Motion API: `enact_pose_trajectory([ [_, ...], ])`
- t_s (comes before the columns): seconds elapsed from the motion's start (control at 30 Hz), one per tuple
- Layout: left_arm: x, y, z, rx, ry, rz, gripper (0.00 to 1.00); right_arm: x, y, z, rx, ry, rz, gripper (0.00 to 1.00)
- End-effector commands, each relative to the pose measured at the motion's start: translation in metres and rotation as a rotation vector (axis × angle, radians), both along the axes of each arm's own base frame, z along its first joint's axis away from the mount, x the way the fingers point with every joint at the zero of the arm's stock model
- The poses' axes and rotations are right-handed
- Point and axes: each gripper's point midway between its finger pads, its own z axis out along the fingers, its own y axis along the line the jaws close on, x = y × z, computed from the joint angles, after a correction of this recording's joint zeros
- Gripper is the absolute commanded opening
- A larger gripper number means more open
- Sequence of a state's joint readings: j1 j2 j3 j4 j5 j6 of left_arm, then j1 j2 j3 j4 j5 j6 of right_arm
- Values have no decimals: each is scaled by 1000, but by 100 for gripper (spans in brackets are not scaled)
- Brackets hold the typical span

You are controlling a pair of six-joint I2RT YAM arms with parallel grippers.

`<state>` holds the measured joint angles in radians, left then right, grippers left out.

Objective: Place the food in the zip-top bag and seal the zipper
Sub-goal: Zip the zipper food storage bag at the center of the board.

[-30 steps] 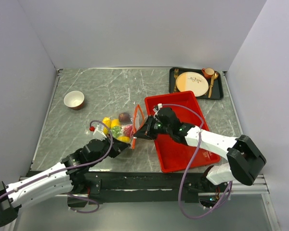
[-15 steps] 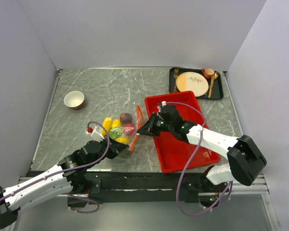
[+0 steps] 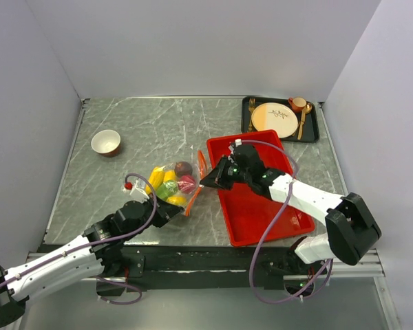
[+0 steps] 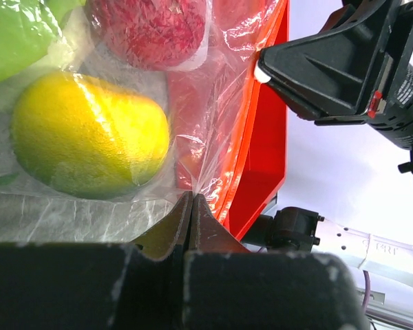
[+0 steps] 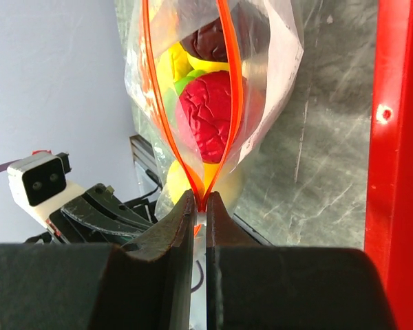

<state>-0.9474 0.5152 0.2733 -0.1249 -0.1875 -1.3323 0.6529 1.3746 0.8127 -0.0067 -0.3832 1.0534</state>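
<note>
The clear zip-top bag [image 3: 171, 184] lies mid-table holding the food: a yellow fruit [image 4: 89, 134], a red fruit [image 5: 208, 117], green pieces [image 4: 17, 34] and a dark purple one [image 3: 183, 168]. Its orange-red zipper [image 3: 197, 180] gapes open in the right wrist view [image 5: 164, 103]. My left gripper [image 4: 190, 199] is shut on the bag's plastic near its lower corner. My right gripper [image 5: 200, 206] is shut on the zipper partway along, where the white slider [image 5: 201, 223] sits between the jaws. In the top view the right gripper [image 3: 208, 182] is at the bag's right edge and the left gripper [image 3: 175, 206] at its near edge.
A red rectangular tray [image 3: 258, 199] lies right of the bag, under my right arm. A dark tray [image 3: 315, 130] at the back right holds a cream plate [image 3: 274, 119], gold cutlery and a small cup. A small bowl [image 3: 106, 143] stands at the left.
My right gripper has moved slightly up and to the right in the top view, toward the red tray. The food inside has barely moved. Both grips hold as before.
</note>
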Motion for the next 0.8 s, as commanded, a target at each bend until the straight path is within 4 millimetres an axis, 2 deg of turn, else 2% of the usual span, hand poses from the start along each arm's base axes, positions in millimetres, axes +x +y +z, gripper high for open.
enact_pose_trajectory([
  [0.0,-6,3,-19,52,45,-13,1,36,-8,27,-4,-128,-63,11],
  [0.77,-14,14,-31,63,83,1,1,67,-26,26,-35,-157,-86,11],
])
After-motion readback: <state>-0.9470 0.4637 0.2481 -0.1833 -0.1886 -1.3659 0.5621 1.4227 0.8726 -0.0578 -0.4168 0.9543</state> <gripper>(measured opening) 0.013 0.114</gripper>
